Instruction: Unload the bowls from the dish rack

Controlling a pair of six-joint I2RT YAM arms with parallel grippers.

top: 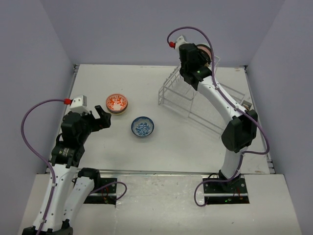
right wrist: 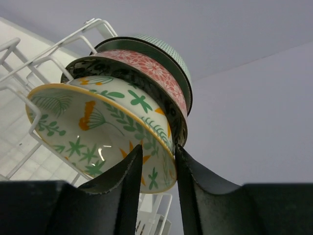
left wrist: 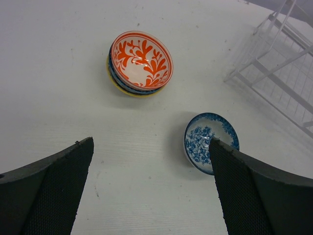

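As cream bowl [right wrist: 98,132] stands racked, right tool [right wrist: 159,152] apparently straddles rim.

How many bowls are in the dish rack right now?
4, nested on edge in the white wire dish rack: cream leaf-patterned ceramic bowl nearest, then black-patterned bowl, pink floral bowl, green checked bowl farthest. Others may be hidden.

No text, label, brand, number or sign could be read in any view; the bowls [left wrist: 141,61] carried only painted patterns, no lettering.
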